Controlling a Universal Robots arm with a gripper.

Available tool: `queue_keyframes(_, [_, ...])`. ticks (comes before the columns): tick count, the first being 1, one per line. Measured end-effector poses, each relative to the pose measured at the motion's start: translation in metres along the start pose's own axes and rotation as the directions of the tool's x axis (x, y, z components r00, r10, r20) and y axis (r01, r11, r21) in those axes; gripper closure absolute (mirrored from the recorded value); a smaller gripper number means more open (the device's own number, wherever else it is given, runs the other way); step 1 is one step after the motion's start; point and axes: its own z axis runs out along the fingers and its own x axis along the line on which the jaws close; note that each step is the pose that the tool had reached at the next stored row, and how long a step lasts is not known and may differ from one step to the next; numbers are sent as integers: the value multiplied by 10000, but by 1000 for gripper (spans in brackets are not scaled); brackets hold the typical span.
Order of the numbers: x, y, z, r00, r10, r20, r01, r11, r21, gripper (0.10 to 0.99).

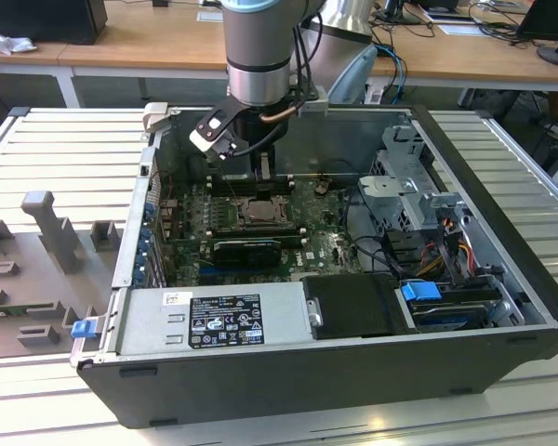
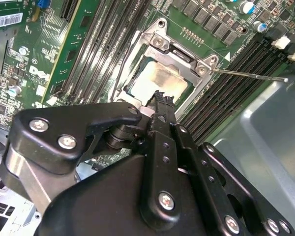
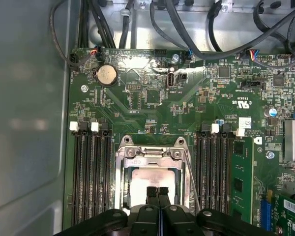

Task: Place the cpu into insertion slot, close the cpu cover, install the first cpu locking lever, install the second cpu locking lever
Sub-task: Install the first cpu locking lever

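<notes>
The cpu (image 3: 152, 178) (image 2: 162, 81) lies in the insertion slot (image 1: 258, 212), its pale face showing through the window of the cpu cover (image 3: 150, 155) (image 2: 187, 56), which lies flat over it. My gripper (image 3: 157, 191) (image 2: 160, 98) (image 1: 263, 172) is shut with nothing between its fingers. Its tips hang just above the cpu; I cannot tell if they touch. A thin wire locking lever (image 2: 248, 75) (image 3: 192, 184) sticks out free beside the socket. Another lever (image 2: 122, 69) runs along the cover's opposite side.
Long black memory slots (image 3: 91, 172) (image 3: 214, 167) flank the socket on both sides. The open case's grey wall (image 3: 29, 123) stands close by. Cables (image 3: 196, 29) cross the board's far edge. A drive cage (image 1: 409, 186) and power supply (image 1: 223, 321) stand inside the case.
</notes>
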Motion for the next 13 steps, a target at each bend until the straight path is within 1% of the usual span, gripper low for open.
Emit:
queue_keyframes(2, [0,2,-26,10000,0,-2,0,10000,-1,980])
queue_keyframes(6, [1,7,-103,10000,0,-1,0,10000,-1,980])
queue_keyframes(9, [1,14,-204,10000,0,-1,0,10000,-1,980])
queue_keyframes(10, [1,16,-228,10000,0,0,0,10000,0,980])
queue_keyframes(11, [1,18,-265,10000,0,0,0,10000,-1,980])
queue_keyframes(12, [2,23,-330,10000,-1,4,1,10000,0,980])
queue_keyframes(13, [2,25,-351,10000,-1,8,1,10000,0,980])
